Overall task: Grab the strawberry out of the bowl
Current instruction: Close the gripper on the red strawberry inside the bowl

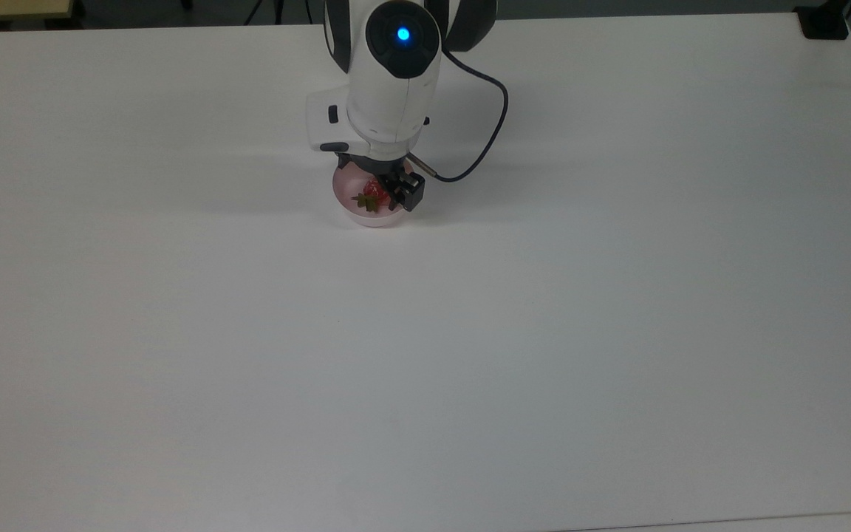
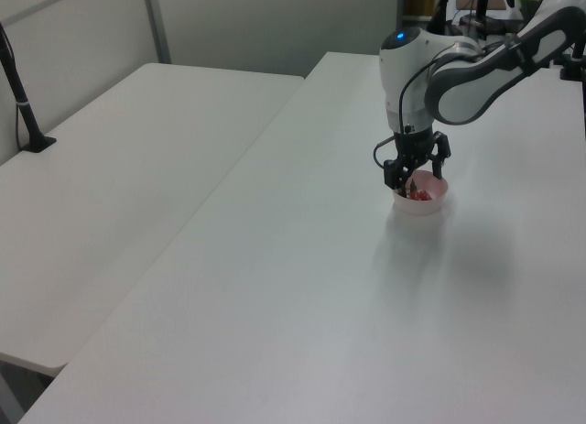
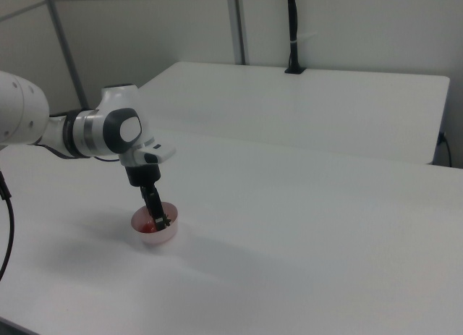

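Nearest the top view's lower edge, the white table [image 1: 425, 369] lay bare, so nothing crowded the work. Farther in stood the pale pink bowl [image 1: 366, 219], upright on the table. The strawberry [image 1: 371, 192] lay inside it, with its green cap turned toward the top view's lower left.

My claw [image 1: 387, 183] hung over the bowl with its fingers spread fairly wide. One dark finger [image 1: 409, 193] reached down at the rim on the top view's right side of the fruit. In the left view the claw [image 2: 414, 174] stood just above the bowl [image 2: 430, 206], with its tips at about rim height. I could not tell whether either tip touched the strawberry [image 2: 419, 194] or the wall.

As I judged it, the step in hand was settling the fingers around the fruit before closing. To do that well I had to come straight down with both tips inside the walls. A tip landing on the rim would likely tip or push so light a bowl. The red body should sit between the pads, not the leafy cap, which would slip. The fruit looked glossy and rounded, so a slow, centred squeeze low on its sides seemed wise. Then a vertical lift would clear the rim.

Beyond the bowl, a dark cable [image 1: 496, 118] looped from my wrist, well apart from the fruit.
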